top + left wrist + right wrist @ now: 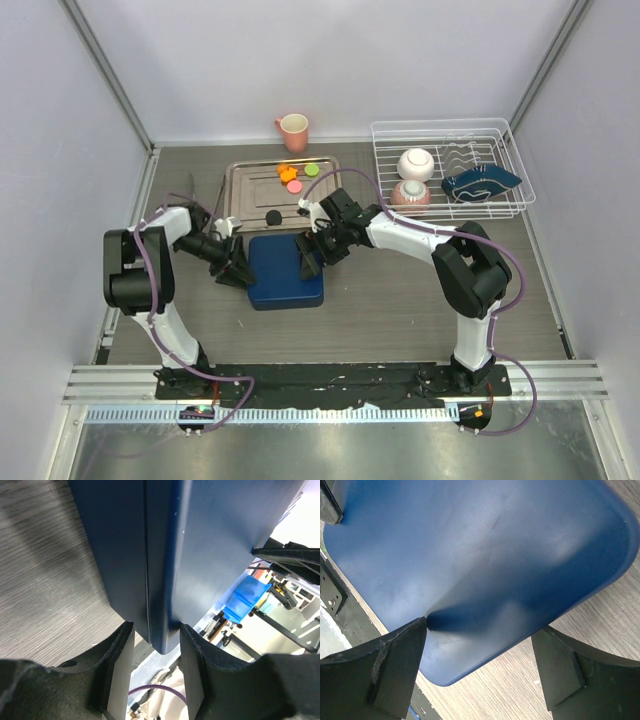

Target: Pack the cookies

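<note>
Blue box: centre of frame on the worktop, below the tray that has the cookies.
Left end effector: closing on the box's left rim.
Right end effector: straddles the right edge; grasping or not, can't tell.
Tip: I'd keep both sides level, no twisting.
Long axis: top to bottom of frame.

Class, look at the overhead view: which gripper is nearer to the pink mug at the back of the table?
Right. The right gripper sits at the blue container's right edge, below the mug. The left gripper is at the container's left edge, lower and farther away.
</note>
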`<act>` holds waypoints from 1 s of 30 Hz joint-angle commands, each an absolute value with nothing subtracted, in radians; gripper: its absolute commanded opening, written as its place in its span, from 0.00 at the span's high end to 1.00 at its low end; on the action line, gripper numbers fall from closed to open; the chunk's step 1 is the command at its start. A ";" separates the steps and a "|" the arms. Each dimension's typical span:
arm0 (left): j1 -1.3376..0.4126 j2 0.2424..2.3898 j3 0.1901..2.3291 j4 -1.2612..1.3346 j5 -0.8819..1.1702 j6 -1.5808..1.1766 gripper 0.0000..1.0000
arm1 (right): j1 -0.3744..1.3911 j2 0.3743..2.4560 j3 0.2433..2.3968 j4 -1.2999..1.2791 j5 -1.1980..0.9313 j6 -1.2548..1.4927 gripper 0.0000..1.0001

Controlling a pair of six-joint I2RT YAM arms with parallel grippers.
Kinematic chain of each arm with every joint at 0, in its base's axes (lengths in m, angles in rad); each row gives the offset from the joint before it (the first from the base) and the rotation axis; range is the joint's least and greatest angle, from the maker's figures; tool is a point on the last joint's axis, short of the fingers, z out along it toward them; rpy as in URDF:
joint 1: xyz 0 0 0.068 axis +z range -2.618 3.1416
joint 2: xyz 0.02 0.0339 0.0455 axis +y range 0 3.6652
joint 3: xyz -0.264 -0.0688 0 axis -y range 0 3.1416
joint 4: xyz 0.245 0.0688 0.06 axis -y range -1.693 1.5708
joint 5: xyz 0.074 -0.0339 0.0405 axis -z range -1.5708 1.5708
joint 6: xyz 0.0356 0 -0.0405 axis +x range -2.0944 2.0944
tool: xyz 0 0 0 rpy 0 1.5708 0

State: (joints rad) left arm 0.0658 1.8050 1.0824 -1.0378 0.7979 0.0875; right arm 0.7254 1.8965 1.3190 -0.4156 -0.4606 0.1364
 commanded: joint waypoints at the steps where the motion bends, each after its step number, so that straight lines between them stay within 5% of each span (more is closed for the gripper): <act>1: 0.057 1.832 1.088 -0.930 0.795 0.052 0.56 | 0.733 1.884 1.355 -0.390 -0.477 0.132 0.11; 9: 0.045 1.858 1.077 -0.830 0.830 0.006 0.58 | 0.733 1.882 1.353 -0.390 -0.482 0.138 0.12; 27: 0.023 1.810 1.040 -0.729 0.732 -0.063 0.87 | 0.741 1.867 1.324 -0.383 -0.497 0.140 0.13; 30: 0.023 1.795 1.051 -0.742 0.749 -0.046 0.75 | 0.741 1.861 1.322 -0.382 -0.494 0.138 0.13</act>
